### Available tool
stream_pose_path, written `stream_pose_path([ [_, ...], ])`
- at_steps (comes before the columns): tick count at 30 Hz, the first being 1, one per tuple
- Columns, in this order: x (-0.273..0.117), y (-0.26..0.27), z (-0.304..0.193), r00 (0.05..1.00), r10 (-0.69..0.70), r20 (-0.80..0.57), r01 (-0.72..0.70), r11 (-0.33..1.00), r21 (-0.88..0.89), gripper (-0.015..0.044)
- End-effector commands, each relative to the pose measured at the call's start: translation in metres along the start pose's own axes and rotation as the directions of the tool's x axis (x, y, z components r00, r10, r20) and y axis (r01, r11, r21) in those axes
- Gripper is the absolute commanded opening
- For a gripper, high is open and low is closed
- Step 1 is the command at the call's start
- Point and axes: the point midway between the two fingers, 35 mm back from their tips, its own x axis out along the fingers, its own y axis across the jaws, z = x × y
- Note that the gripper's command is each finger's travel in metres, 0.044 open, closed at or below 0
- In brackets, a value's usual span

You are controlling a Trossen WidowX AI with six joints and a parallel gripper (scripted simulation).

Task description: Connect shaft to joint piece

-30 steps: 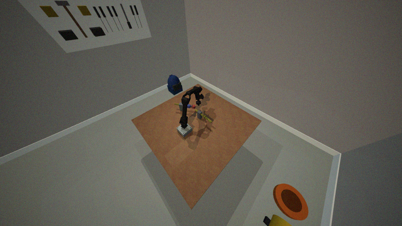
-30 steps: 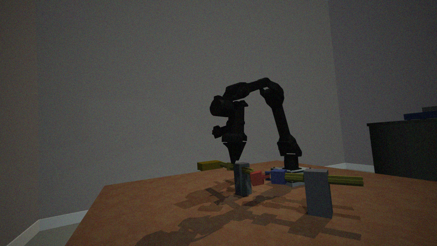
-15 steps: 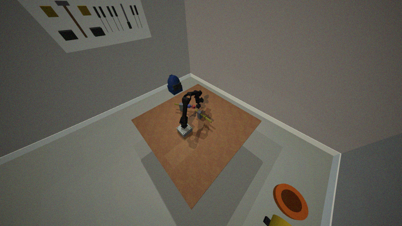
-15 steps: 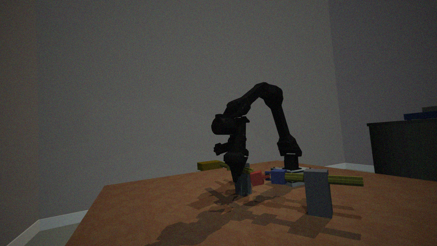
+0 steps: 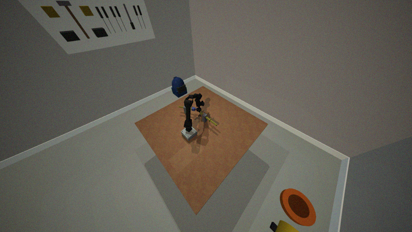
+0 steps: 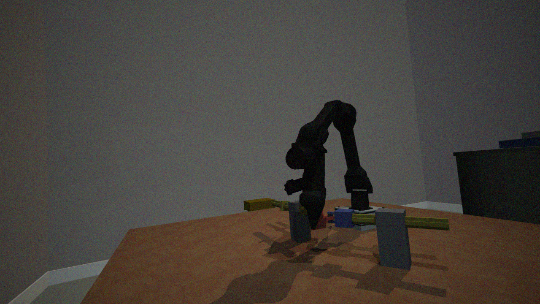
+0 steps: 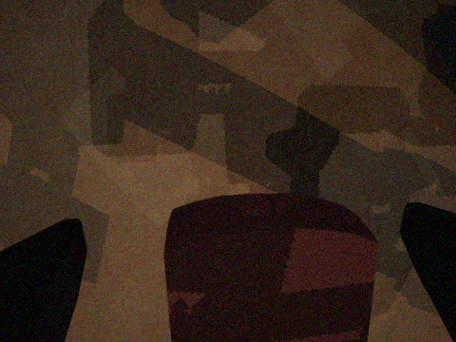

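The jaws of the gripper [image 5: 199,110] [image 6: 314,226] [image 7: 243,223] are held wide apart, with nothing gripped. Between the fingertips, the red joint piece [image 6: 322,221] [image 7: 271,266] is seen, apart from both in the wrist view. Just beside them, the blue hinge piece [image 5: 193,109] [image 6: 344,218] is carried on the fixed shaft [image 5: 181,107] [image 6: 426,223]. Near the jaws, the second shaft [image 5: 211,121] is supported by its grey block [image 5: 204,117] [image 6: 300,226]; farther off, the fixed shaft is borne by another upright block [image 5: 185,110] [image 6: 393,238].

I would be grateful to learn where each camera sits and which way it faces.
Top: high above, looking down at the table; whole arm shows.
Exterior: low beside the table, looking across; arm shows.
Wrist: on the hand, facing past its open fingers.
Top and exterior share both grey blocks.
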Motion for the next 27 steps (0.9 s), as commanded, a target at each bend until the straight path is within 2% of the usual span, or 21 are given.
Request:
stream_pose_path([
  [1, -0.003, -0.001, -0.01, 1.0, 0.008, 0.007, -0.008, 1.0, 0.009, 0.044],
  [23, 0.025, -0.001, -0.01, 1.0, 0.008, 0.007, -0.008, 1.0, 0.009, 0.044],
  [27, 0.025, -0.001, -0.01, 1.0, 0.008, 0.007, -0.008, 1.0, 0.009, 0.0335],
])
